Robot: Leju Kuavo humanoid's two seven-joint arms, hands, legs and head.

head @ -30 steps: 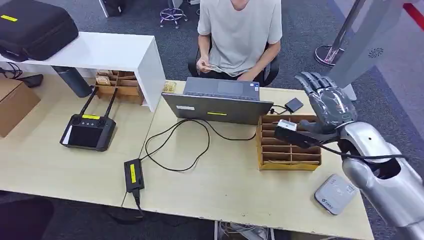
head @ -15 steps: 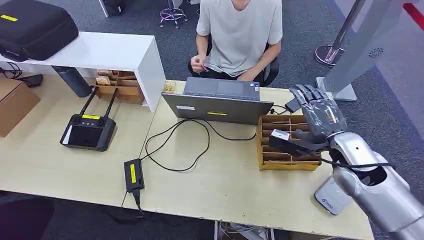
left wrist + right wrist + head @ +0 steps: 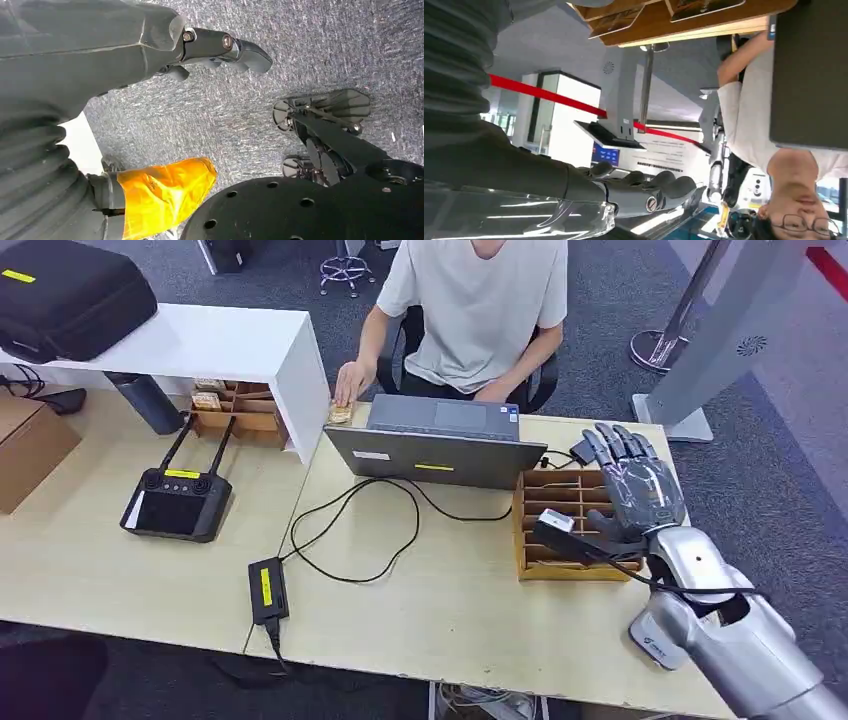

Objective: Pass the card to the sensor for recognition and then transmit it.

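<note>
Taking the open grey laptop (image 3: 437, 443) as landmark: well to its left on the pale wooden tabletop (image 3: 450, 620) lies a black handheld controller with two antennas (image 3: 178, 498), and nearer, a black power brick (image 3: 266, 590) whose cable loops back toward the laptop, likely feeding it. Behind the laptop sits a person in a light T-shirt (image 3: 482, 310), one hand reaching to small items at the tabletop's far edge.

Just right of the laptop stands a slotted wooden card rack (image 3: 570, 525). The right hand (image 3: 632, 490) hovers over the rack's right end, fingers spread and straight, thumb stretched across the slots. A small black cabled gadget with a pale end (image 3: 561, 521) appears under the thumb tip. Right of the rack, near the tabletop's front corner, the flat white card sensor (image 3: 660, 635) lies partly behind the forearm, within easy reach.

The left wrist view shows the left hand (image 3: 220, 47) hanging over grey carpet, holding nothing, fingers loosely extended. The right wrist view adds the rack's open top with cards (image 3: 704, 6) in the slots.
</note>
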